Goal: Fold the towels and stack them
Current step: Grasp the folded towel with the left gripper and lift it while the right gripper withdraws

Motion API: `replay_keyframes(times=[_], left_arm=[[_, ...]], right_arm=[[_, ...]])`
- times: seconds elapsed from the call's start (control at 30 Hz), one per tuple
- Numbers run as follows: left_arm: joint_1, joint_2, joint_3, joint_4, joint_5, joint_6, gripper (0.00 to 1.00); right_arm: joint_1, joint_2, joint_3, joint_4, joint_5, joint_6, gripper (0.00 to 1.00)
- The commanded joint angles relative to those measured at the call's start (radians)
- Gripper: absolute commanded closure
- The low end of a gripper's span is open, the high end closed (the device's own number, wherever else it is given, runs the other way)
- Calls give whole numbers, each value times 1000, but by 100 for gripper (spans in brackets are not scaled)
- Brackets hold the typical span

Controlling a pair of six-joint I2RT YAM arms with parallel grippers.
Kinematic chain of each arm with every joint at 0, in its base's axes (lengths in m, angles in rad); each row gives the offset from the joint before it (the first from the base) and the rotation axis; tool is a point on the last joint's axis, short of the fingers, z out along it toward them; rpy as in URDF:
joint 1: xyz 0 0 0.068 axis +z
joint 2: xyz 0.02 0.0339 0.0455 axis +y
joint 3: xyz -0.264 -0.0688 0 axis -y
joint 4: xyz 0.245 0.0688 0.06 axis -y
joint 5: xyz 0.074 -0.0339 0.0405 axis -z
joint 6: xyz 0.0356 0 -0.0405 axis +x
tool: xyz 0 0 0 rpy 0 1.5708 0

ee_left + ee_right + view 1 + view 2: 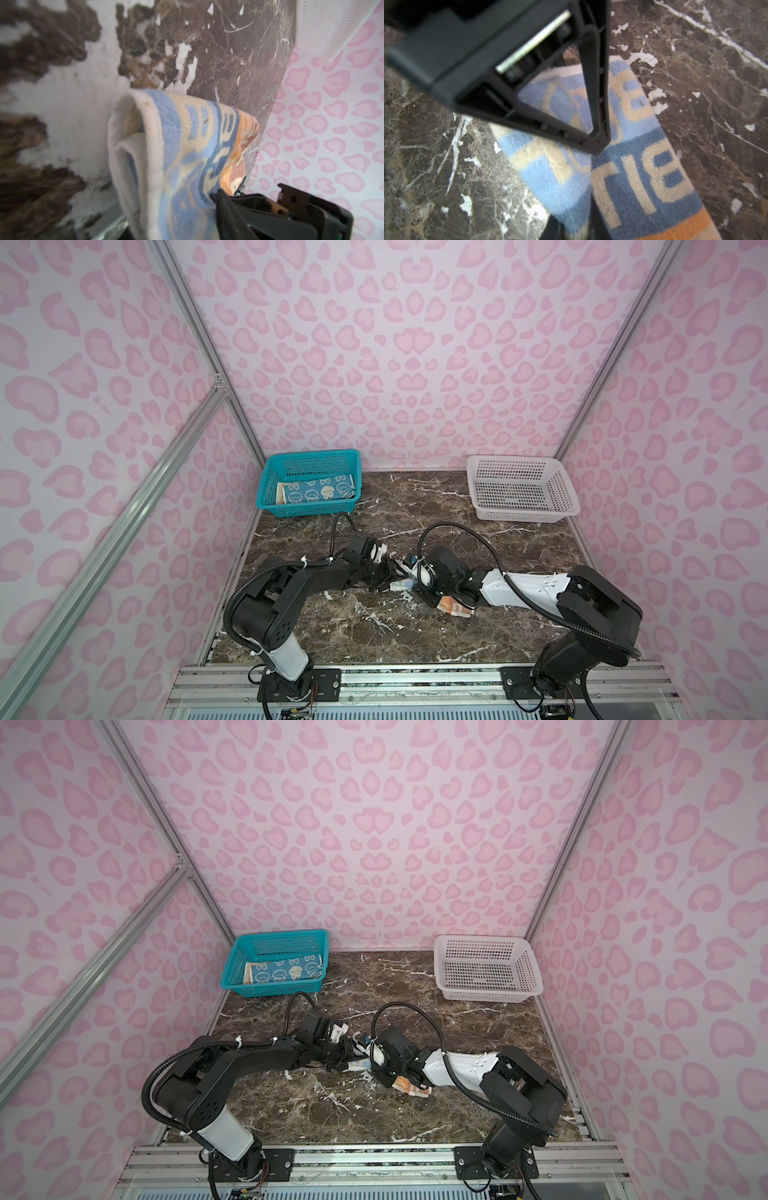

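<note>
Cream lettered towel (633, 176) sits doubled at the middle of the worktop (415, 635), nearer its front edge. The right gripper (589, 224) pinches one end. The left gripper (249, 193) sits part-closed at the other, grip unclear. Best: confirm both holds, align edges, lower flat before releasing.

pink leopard-print walls (415, 364) close in three sides, framed by silver aluminium struts (196, 327). the counter (415, 506) is dark brown marble, veined white.

The table (415, 510) is dark brown marble veined white. The blue towel (320, 489) in the teal basket (307, 510) on it bears white bunnies. The lettered towel (643, 170) is cream, blue and orange.
</note>
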Motion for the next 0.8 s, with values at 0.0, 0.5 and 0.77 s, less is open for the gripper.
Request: replay_keyframes(times=[0.0,0.5,0.77], left_arm=[[2,22,34,31,0,10,73],[11,20,216,-237,-34,290,96],[38,-3,444,-443,-157,518,96]], right_arm=[[2,-12,-12,30,7,-2,78],[2,-226,-61,44,300,144,1],[-41,-374,-95,113,415,305,1]])
